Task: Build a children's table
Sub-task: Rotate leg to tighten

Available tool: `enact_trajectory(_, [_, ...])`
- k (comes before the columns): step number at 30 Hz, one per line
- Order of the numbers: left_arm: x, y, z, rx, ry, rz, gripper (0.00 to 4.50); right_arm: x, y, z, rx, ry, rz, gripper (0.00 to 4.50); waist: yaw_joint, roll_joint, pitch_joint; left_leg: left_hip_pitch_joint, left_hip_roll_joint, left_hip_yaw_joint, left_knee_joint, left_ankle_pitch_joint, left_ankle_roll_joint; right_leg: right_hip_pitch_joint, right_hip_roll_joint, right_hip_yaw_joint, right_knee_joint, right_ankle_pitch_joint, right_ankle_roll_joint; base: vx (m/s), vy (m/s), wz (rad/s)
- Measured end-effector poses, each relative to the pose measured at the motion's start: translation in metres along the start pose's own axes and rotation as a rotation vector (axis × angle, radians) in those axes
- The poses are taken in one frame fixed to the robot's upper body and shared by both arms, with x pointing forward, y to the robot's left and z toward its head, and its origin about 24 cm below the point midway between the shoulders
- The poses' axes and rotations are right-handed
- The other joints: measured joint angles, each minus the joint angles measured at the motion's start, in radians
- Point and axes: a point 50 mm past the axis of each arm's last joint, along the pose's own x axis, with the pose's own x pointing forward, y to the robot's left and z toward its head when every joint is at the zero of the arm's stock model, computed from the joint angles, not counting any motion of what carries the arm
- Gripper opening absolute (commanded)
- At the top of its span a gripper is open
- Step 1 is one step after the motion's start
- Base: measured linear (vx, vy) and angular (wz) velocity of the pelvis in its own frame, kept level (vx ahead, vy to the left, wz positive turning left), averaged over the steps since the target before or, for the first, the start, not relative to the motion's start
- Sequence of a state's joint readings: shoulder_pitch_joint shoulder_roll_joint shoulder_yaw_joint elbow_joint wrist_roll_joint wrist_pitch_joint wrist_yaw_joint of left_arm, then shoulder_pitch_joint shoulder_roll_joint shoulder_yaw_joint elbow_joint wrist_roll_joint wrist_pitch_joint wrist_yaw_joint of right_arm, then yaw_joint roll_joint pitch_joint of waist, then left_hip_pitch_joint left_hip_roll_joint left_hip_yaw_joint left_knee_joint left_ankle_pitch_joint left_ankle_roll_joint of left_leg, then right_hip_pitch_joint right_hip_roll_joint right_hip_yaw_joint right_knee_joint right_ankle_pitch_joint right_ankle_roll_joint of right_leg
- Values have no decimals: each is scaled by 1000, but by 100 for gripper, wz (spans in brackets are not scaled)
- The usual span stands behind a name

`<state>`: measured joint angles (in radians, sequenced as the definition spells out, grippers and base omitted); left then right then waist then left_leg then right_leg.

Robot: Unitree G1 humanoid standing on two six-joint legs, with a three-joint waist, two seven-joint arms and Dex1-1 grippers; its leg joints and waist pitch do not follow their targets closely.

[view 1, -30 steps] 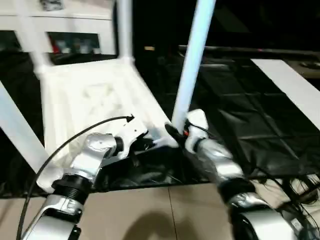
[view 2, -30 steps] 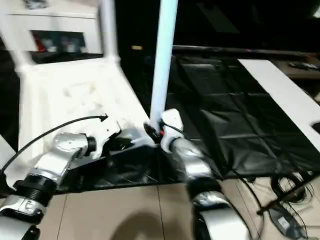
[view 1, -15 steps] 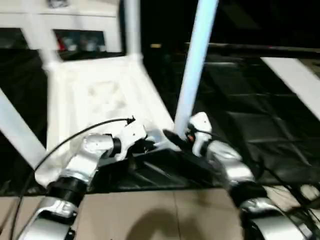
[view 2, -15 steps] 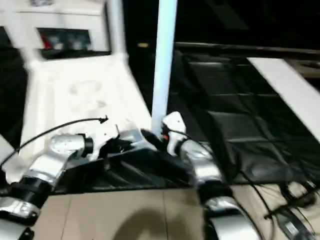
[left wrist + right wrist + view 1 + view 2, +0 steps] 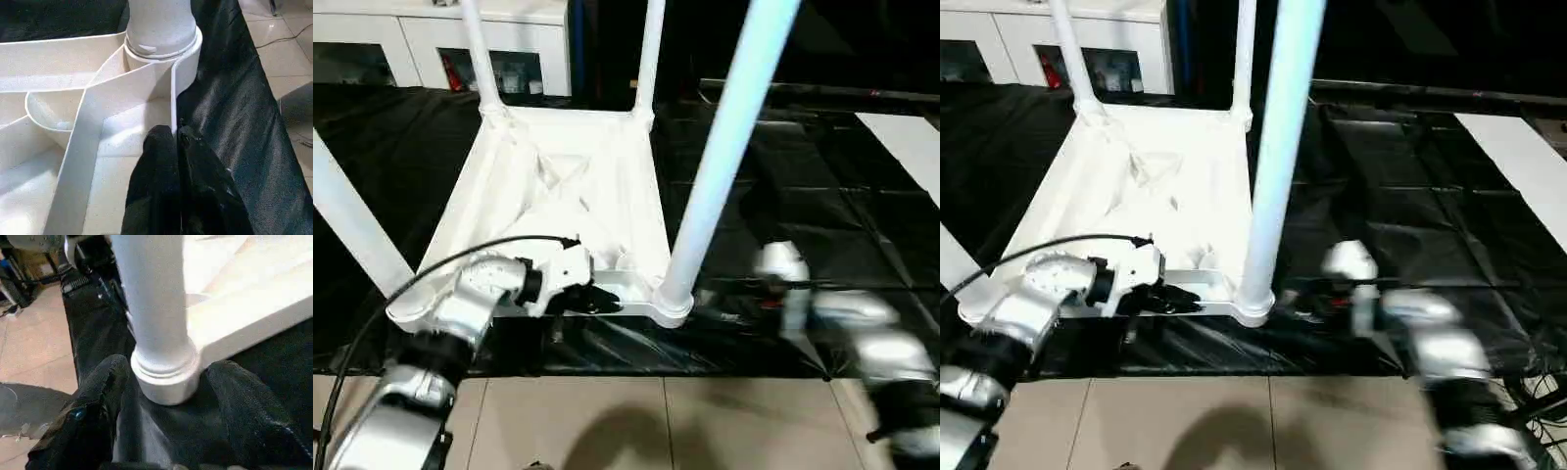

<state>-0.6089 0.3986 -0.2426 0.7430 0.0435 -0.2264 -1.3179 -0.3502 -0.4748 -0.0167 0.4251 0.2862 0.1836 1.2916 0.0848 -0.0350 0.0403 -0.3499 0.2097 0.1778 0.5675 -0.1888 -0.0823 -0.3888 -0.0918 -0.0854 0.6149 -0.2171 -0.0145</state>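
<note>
rim (image 5: 172, 105) is pinched by the closed left gripper (image 5: 177, 142) — tabletop (image 5: 570, 186) steadied; right gripper (image 5: 166, 396) is spread beside the leg (image 5: 151, 303).

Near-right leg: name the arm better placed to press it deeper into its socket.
Right. Its end effector stands open just to the right of the leg's base at the corner socket; the left end effector is shut on the tabletop's rim.

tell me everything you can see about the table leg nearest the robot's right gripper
The near-right leg is a long, smooth white round tube, plastic by its look, standing upright and leaning slightly. Its foot sits in the tabletop's rounded corner socket, ringed by a collar. The tabletop lies underside up on black sheeting. The right gripper is open, its black fingers just to the right of the socket without clamping it. The left gripper is shut on the rim beside that socket.
</note>
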Motion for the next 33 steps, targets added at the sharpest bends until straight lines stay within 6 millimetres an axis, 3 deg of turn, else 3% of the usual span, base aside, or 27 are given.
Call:
enact_trajectory(3, [1, 0, 1, 0, -7, -8, 0, -6, -5, 9, -15, -55, -90, 302, 2, 2, 0, 0, 0, 0, 0, 0, 0, -1, 0, 0, 0, 0, 0, 0, 0, 0])
enact_trajectory(5, [1, 0, 1, -10, -13, -14, 44, -6, -8, 11, -18, -79, -156, 320, 2, 3, 0, 0, 0, 0, 0, 0, 0, -1, 0, 0, 0, 0, 0, 0, 0, 0])
enact_trajectory(11, [-1, -3, 8, -41, -186, 9, 99, -8, -20, 11, -6, -83, -397, 358, 5, -1, 3, -8, 0, 3, 2, 3, 5, -11, 0, 1, 3, 0, 0, 0, 0, 0])
enact_trajectory(15, [-19, 4, 17, -82, -344, 319, 133, -2, -13, 9, -30, -103, -508, 395, 3, -2, 3, -8, 0, 3, 3, 3, 5, -12, 0, 1, 5, 0, 0, 0, 0, 0])
enact_trajectory(19, [-27, -1, 2, -227, -309, 631, 169, 8, -3, 4, -1, -130, -617, 428, -2, -1, 3, -7, 0, 2, 3, 3, 4, -12, 0, 3, 4, 1, 1, 0, 0, 0])
enact_trajectory(22, [-36, -17, -18, -412, -309, 851, 189, 17, 10, -5, 77, -183, -710, 444, -5, -2, 4, -7, 1, 2, 3, 0, -1, -11, 0, 3, 3, 1, 2, 0, 0, 0])
enact_trajectory(27, [-52, -41, -21, -462, -355, 1184, 214, 34, 35, -29, 159, -157, -717, 450, -6, 0, 5, -8, 0, 2, 3, -1, -2, -10, 1, 5, -1, 3, 5, 0, 0, 0])
enact_trajectory(33, [-44, -59, -18, -455, -346, 1257, 214, 37, 40, -31, 158, -151, -726, 450, -7, -2, 5, -8, -3, 3, 3, -1, -2, -9, 5, 19, -4, 8, 13, 0, 0, 0])
